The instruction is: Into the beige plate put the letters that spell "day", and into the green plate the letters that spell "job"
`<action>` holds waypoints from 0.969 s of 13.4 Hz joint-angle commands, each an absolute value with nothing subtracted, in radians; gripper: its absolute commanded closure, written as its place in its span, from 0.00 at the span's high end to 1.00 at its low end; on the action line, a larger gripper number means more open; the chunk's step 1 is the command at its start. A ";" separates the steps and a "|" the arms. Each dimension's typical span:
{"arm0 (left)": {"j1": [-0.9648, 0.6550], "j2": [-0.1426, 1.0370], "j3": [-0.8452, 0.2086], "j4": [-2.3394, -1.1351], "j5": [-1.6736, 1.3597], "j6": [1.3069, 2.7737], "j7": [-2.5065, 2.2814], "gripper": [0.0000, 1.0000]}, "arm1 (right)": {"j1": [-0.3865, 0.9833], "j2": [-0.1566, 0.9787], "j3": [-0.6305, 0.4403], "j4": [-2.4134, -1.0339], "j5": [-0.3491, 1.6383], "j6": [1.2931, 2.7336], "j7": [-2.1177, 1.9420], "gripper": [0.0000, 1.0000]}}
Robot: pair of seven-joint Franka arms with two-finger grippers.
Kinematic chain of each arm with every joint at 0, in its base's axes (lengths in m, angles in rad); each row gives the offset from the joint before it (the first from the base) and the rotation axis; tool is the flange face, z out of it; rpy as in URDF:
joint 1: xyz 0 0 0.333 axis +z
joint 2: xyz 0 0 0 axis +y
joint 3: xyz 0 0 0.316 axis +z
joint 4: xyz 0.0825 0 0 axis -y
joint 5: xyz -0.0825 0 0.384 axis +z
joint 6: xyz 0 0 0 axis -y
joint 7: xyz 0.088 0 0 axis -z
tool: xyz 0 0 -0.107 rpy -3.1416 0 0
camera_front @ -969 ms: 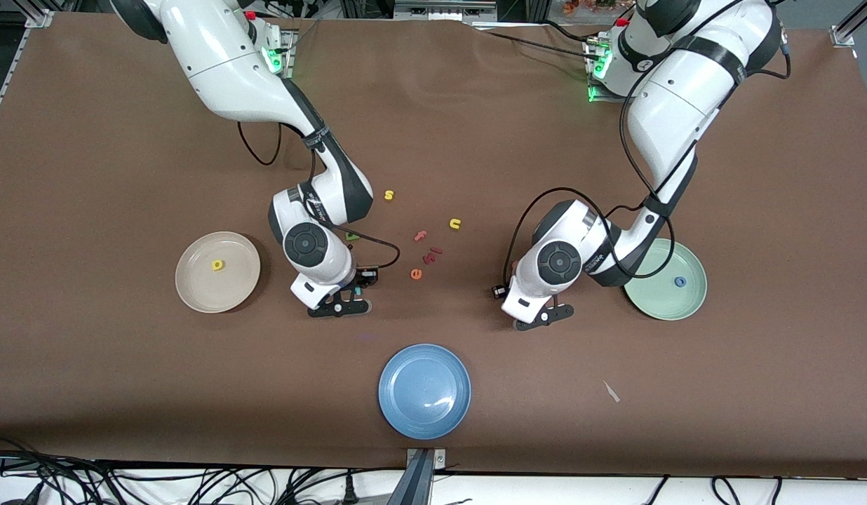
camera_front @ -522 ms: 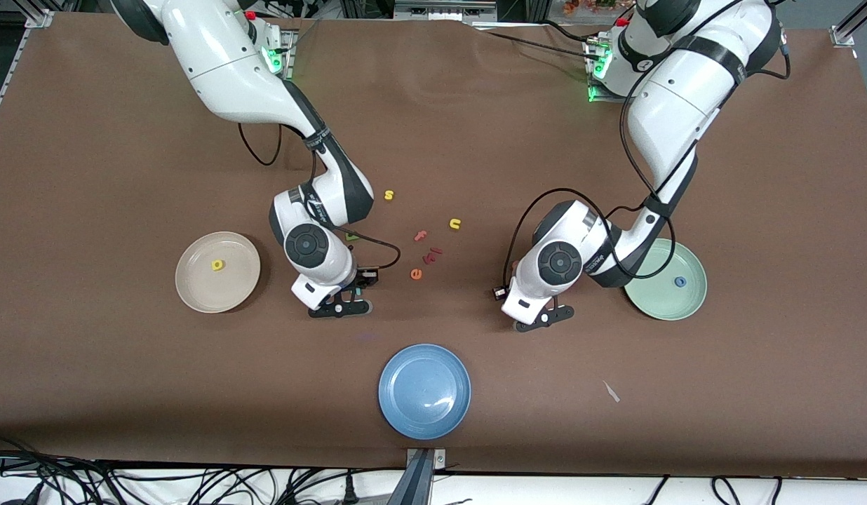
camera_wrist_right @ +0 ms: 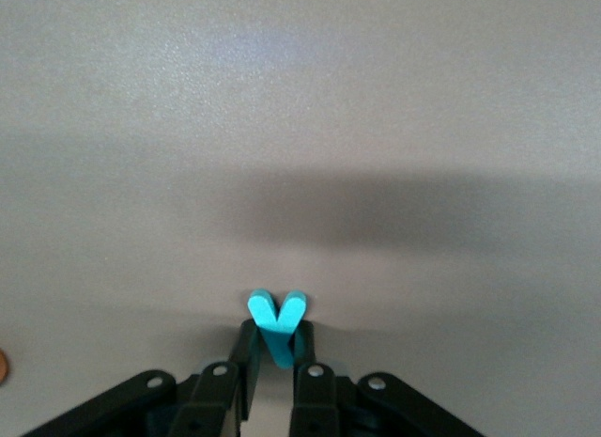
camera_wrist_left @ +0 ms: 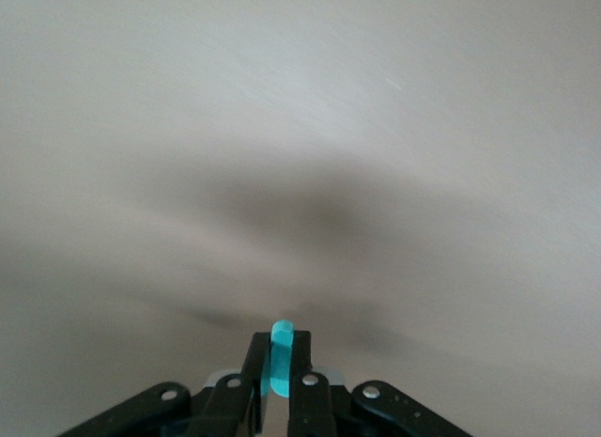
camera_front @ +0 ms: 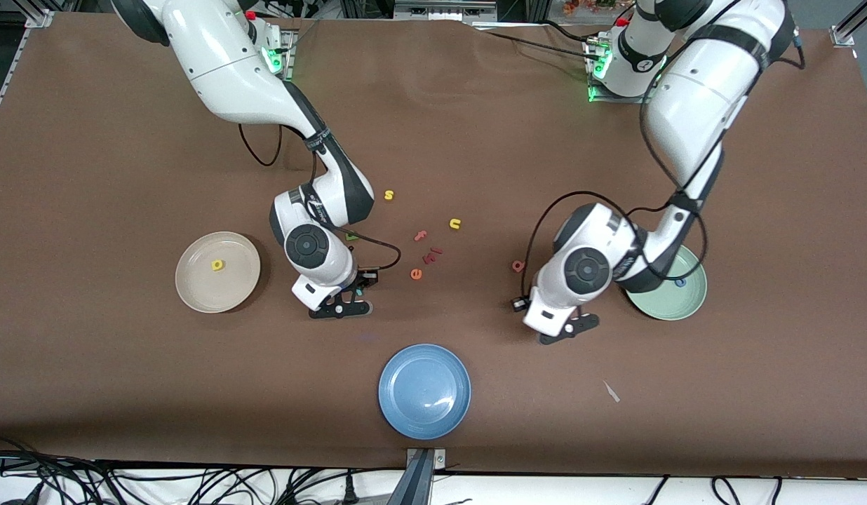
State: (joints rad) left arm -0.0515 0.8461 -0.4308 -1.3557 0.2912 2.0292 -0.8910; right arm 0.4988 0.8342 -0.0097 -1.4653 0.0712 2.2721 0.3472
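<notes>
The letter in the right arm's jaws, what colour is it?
Teal y, clearest in the right wrist view.

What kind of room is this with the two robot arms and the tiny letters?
Probably a robot lab. Two white arms are bolted to a brown-covered table, metal framing stands at its corners, and cables tangle along the edge, with foam letters and plates laid out for practice.

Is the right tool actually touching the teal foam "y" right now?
Touching. In the right wrist view, the right tool has its two black fingers pressed against either side of the teal foam "y", whose forked end sticks out past the fingertips.
</notes>
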 commanded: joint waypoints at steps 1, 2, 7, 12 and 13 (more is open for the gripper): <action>0.052 0.740 -0.434 -1.384 0.273 1.878 -0.755 0.00 | 0.497 0.857 -0.006 -1.425 0.066 2.263 0.345 0.13; 0.096 0.729 -0.434 -1.385 0.273 1.834 -0.685 0.00 | 0.497 0.857 -0.006 -1.425 0.066 2.263 0.345 0.11; 0.283 0.741 -0.428 -1.454 0.288 1.758 -0.364 0.00 | 0.497 0.859 -0.006 -1.425 0.067 2.263 0.345 0.05; 0.345 0.827 -0.419 -1.456 0.290 1.786 -0.290 0.33 | 0.494 0.856 -0.006 -1.425 0.069 2.258 0.345 0.00; 0.345 0.827 -0.419 -1.456 0.290 1.786 -0.290 0.77 | 0.492 0.847 -0.008 -1.425 0.069 2.237 0.344 0.00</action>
State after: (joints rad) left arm 0.3430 0.8293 -0.4160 -1.4533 0.2913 1.7809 -0.3121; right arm 0.4976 0.8343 -0.0099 -1.4622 0.0712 2.2695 0.3472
